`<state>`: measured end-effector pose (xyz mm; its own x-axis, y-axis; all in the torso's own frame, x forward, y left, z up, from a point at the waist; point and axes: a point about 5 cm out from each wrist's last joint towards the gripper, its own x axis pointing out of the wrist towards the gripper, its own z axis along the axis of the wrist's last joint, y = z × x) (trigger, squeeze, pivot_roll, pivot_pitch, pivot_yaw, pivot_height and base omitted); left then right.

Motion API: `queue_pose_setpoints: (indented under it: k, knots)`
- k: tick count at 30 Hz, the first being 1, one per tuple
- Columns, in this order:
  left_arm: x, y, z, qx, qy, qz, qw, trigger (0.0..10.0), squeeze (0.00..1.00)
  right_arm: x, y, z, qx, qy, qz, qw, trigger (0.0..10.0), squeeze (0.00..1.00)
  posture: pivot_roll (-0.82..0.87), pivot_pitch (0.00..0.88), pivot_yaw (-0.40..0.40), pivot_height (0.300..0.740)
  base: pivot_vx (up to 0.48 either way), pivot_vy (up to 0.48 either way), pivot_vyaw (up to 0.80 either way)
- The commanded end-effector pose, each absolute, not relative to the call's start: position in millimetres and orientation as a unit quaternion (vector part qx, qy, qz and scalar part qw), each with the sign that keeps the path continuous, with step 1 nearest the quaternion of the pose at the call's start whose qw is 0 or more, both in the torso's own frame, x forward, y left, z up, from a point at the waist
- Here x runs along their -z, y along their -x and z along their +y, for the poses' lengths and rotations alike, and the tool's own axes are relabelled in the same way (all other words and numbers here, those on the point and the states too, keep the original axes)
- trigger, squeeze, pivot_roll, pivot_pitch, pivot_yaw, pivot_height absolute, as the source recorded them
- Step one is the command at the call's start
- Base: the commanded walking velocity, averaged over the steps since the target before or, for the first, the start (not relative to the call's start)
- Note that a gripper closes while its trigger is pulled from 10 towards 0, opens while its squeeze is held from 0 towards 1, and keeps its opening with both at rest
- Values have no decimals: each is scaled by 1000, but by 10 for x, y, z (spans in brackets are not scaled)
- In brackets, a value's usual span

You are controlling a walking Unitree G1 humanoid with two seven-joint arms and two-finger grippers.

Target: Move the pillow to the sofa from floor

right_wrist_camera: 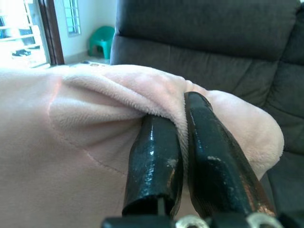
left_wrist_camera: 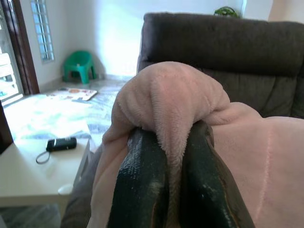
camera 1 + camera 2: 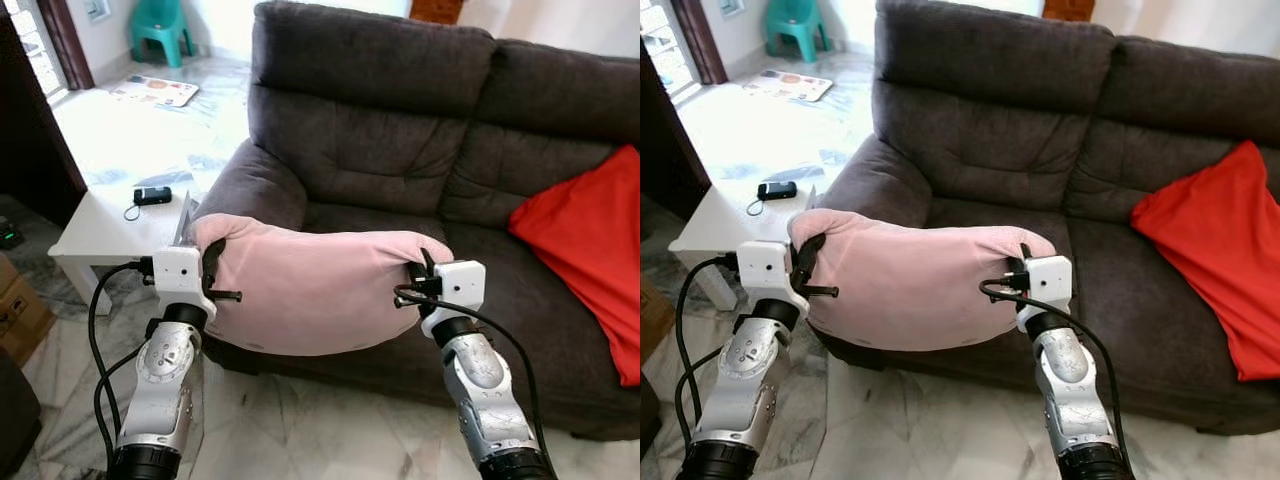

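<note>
A: where's the pillow (image 3: pixel 320 290) at?

B: up off the floor, strung between both grippers, just in front of the sofa (image 3: pixel 420 150) seat. Left gripper (image 2: pixel 173 156) is pinched tight on one end, right gripper (image 1: pixel 183 142) clamped on the other

A: anything nearby?

B: red cushion (image 3: pixel 590 240) on the sofa beyond the right gripper, small white table (image 3: pixel 100 235) out past the left one

Red cushion (image 3: pixel 590 250) lies on right seat, leaning against backrest. White desk (image 3: pixel 95 235) stands left, just beside armrest. Small black device (image 3: pixel 152 195) with looped cord rests on desk top. Green plastic chair (image 3: pixel 160 28) stands far left, by wall. Flat printed mat (image 3: pixel 155 91) lies on marble floor (image 3: pixel 300 425), near chair. Cardboard box (image 3: pixel 20 310) sits near left, at frame edge.
</note>
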<state>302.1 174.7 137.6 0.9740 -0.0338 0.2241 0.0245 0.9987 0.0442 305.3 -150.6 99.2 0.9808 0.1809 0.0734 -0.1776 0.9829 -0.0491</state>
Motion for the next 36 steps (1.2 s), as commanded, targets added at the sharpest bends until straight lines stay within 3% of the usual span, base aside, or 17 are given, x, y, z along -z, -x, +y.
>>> queue_pose_setpoints:
  k: [1, 36]
  knots:
    - [-1544, -3052, 1736, 13, -21, -144, 989, 10000, 0, -1250, -3112, -1552, -80, 16, -91, 992, 10000, 0, 122, 0, -120, 740, 251, 0, 0]
    - [-1751, -3128, 1812, 4, -24, -174, 984, 10000, 0, -1366, -3122, -1504, -95, 17, -109, 989, 10000, 0, 121, 0, -127, 740, 267, 0, 51]
